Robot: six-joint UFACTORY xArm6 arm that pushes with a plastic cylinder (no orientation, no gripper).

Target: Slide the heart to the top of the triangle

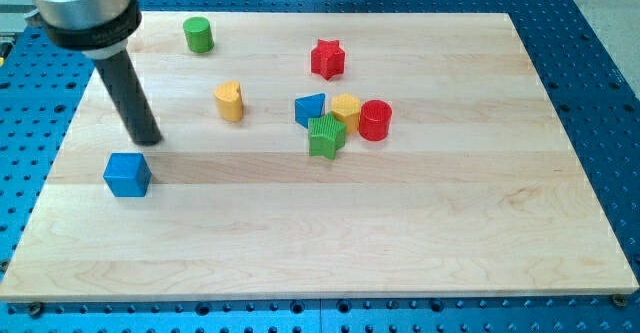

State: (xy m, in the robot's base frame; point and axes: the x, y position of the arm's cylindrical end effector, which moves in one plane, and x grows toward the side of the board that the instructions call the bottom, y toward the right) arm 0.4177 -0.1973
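Observation:
A yellow heart (229, 101) lies on the wooden board, left of centre. A blue triangle (310, 108) lies to its right, in a cluster of blocks near the middle. My tip (147, 139) rests on the board at the view's left, left of and below the heart, just above a blue cube (127, 174). It touches no block.
A green star (326, 136), a yellow hexagon (346, 110) and a red cylinder (375, 120) crowd the triangle's right and lower side. A red star (327, 59) lies above the cluster. A green cylinder (198, 35) stands at the view's top left.

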